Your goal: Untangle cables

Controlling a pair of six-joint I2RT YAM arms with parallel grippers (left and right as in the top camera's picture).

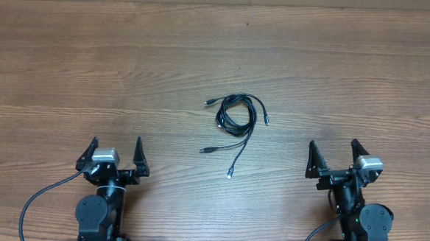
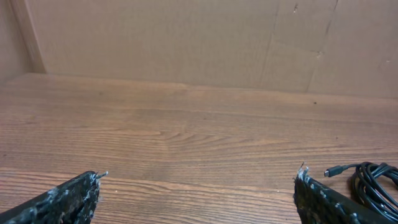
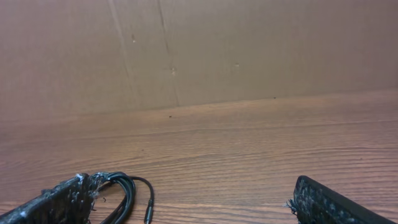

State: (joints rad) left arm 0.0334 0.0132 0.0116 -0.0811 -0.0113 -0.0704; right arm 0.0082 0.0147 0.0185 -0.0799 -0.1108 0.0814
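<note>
The cables [image 1: 236, 116] are thin black cords coiled in a small bundle at the table's middle, with plug ends trailing toward the front. My left gripper [image 1: 115, 151] is open and empty at the front left, well away from them. My right gripper [image 1: 334, 153] is open and empty at the front right. In the left wrist view the coil [image 2: 375, 183] and one plug lie at the right edge, beyond my open fingers [image 2: 199, 177]. In the right wrist view the coil [image 3: 124, 194] lies at the lower left, beside my open fingers [image 3: 189, 193].
The wooden table [image 1: 92, 70] spreads around the cables. A brown cardboard wall [image 2: 186, 37] stands along the far edge. Thick black arm wires [image 1: 37, 200] loop by the left base at the front.
</note>
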